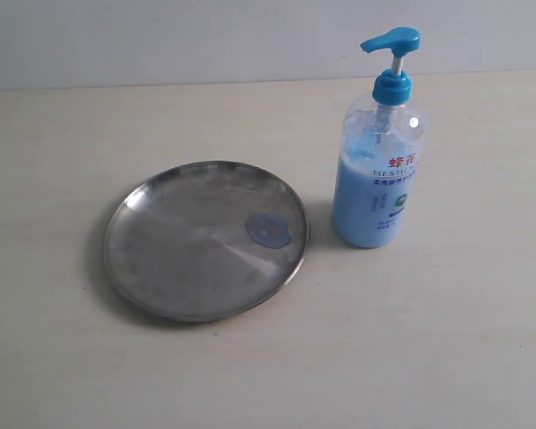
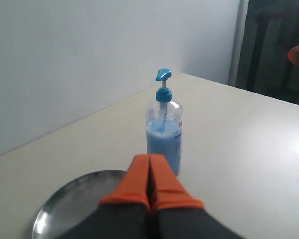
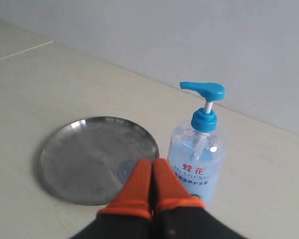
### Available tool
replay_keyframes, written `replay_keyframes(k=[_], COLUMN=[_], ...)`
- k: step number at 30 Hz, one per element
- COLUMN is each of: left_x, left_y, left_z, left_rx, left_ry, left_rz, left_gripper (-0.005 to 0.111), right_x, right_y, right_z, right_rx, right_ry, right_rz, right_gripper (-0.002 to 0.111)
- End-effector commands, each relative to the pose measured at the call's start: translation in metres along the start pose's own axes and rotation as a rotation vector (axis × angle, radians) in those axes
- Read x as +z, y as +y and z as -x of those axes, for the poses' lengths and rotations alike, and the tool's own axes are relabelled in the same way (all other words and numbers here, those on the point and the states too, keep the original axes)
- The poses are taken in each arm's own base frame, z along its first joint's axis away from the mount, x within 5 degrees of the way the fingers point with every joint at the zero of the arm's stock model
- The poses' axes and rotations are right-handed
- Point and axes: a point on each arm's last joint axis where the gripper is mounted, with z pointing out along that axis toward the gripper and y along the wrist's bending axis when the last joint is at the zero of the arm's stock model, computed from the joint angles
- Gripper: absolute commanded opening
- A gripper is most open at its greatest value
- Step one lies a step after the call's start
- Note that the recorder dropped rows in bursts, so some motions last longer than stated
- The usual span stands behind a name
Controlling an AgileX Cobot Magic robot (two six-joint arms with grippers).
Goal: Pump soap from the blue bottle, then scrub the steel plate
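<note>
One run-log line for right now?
left gripper shut, empty | right gripper shut, empty | soap blob on steel plate | blue bottle upright beside plate

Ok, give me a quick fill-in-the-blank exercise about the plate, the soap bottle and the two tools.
1. The blue bottle stands ____ beside the steel plate.
2. A blob of soap lies on the plate, at the side nearest the ____.
3. Open or shut? The left tool and the right tool are both ____.
Missing words: upright; bottle; shut.
</note>
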Motion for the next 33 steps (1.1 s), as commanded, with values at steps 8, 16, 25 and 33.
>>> replay_keyframes(k=[8, 16, 25, 33], left_x=[-0.022, -0.020, -0.020, -0.020], left_y=[-0.001, 0.001, 0.001, 0.001], left_z=[-0.034, -0.054, -0.065, -0.065], left_rx=[0.030, 0.023, 0.025, 0.025], left_ry=[0.026, -0.083, -0.141, -0.141], left_rz=[0.051, 0.082, 0.095, 0.095], left_gripper=[0.000, 0.000, 0.000, 0.000], right_x=[-0.031, -0.026, -0.029, -0.029], right_y=[-0.001, 0.002, 0.003, 0.003], right_z=[-0.032, -0.054, -0.058, -0.057], right_rx=[0.018, 0.027, 0.068, 0.074], right_ry=[-0.167, -0.215, -0.253, -0.255], right_rz=[-0.010, 0.001, 0.015, 0.020], right_gripper=[0.000, 0.000, 0.000, 0.000])
